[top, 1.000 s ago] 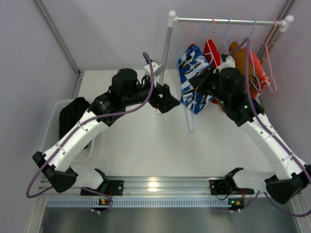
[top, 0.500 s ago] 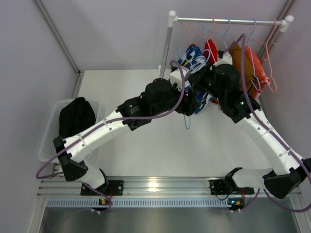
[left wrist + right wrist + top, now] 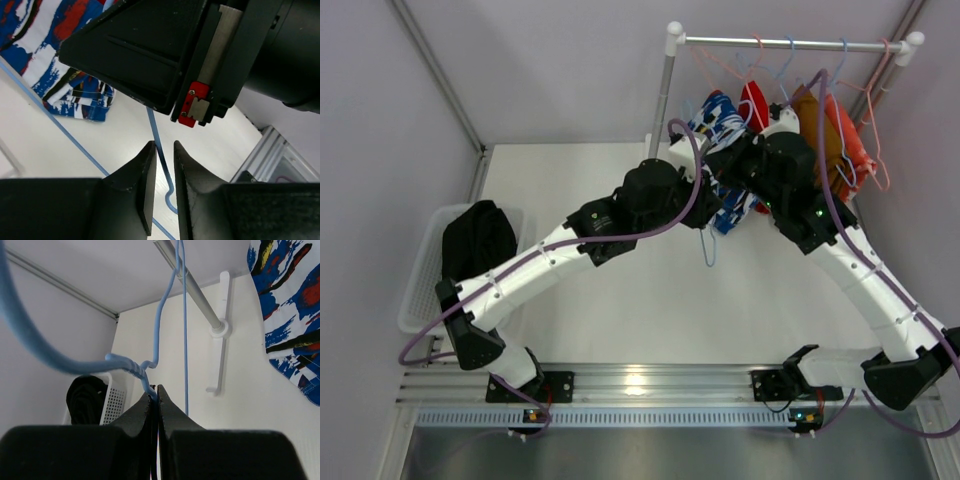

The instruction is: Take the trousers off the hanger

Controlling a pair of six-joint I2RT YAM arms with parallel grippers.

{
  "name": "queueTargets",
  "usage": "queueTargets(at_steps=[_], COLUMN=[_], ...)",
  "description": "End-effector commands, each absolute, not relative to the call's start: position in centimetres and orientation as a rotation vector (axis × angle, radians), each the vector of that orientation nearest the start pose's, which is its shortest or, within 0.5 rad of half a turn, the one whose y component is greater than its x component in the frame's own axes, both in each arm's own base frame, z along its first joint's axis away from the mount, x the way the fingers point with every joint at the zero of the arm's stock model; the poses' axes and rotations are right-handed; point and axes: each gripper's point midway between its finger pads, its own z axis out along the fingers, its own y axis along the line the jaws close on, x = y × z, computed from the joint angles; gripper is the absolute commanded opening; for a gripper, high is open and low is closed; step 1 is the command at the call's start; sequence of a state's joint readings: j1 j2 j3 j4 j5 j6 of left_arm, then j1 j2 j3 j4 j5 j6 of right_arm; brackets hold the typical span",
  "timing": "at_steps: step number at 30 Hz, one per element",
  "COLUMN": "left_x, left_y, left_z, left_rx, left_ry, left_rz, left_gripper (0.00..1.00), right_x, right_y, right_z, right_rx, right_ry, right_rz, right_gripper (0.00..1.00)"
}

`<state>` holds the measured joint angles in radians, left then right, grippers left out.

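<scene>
Trousers in black [image 3: 475, 240] lie nearest, heaped in the white basket [image 3: 418, 290] at the table's [image 3: 600, 310] left edge, seemingly where freed pairs go; further in, the blue hanger [image 3: 159, 325] is pinched just below its twisted neck by the right end effector [image 3: 156, 391], fingers pressed together on the wire, probably to steady it though no cloth hangs on it; the left end effector [image 3: 164, 147] sits close under the right arm's wrist, its fingers nearly together with a thin slit between them, the blue wire showing through that slit, and I cannot tell whether it grips anything; the blue patterned trousers [image 3: 55, 50] hang just beside it, not on that hanger; behind them the red pair [image 3: 755, 100], the brown pair [image 3: 810, 112] and the orange-red pair [image 3: 850, 145] hang from the rail [image 3: 790, 43]; no brand, label or writing can be read, only a small blank red tab [image 3: 192, 107] on the right wrist.
</scene>
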<state>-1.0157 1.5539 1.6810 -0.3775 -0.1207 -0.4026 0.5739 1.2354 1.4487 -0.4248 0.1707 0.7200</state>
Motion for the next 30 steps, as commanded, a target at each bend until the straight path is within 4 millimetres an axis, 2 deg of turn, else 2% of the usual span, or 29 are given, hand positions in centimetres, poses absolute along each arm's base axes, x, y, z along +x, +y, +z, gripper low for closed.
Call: queueTargets(at_steps=[1,7,10,13,14,15,18,20,25,30], left_x=[24.5,25.1,25.8,25.0,25.0,24.7,24.4,24.5,24.9,26.7], left_y=[-41.7,-41.2,-40.8,-41.2,-41.0,-41.0,-40.6,-40.2,-39.2,-38.1], left_z=[39.7,38.7,38.3,38.7,39.3,39.7,40.8,41.5,42.6,43.2], left_rx=[0.493,0.451,0.428,0.473,0.466,0.472,0.476,0.468,0.458,0.418], left_ry=[1.778,1.826,1.838,1.823,1.808,1.791,1.74,1.729,1.703,1.682], left_rz=[-1.024,-1.041,-1.044,-1.137,-1.168,-1.194,-1.262,-1.33,-1.468,-1.484], left_gripper=[0.2,0.0,0.0,0.0,0.0,0.0,0.0,0.0,0.0,0.0], right_x=[32.6,32.3,32.2,32.0,31.9,31.9,31.7,31.5,30.9,30.3], right_y=[21.4,21.4,21.4,21.8,21.9,21.9,22.1,22.2,22.0,21.0], right_z=[42.6,42.9,43.1,43.0,43.0,42.8,42.9,43.1,42.7,43.0], right_rx=[0.26,0.254,0.251,0.226,0.222,0.218,0.203,0.189,0.16,0.142], right_ry=[1.736,1.724,1.718,1.718,1.719,1.718,1.708,1.705,1.705,1.683], right_rz=[0.84,0.853,0.86,0.883,0.886,0.888,0.914,0.92,0.926,0.908], right_gripper=[0.0,0.0,0.0,0.02,0.09,0.29,0.64,0.76,0.99,0.99])
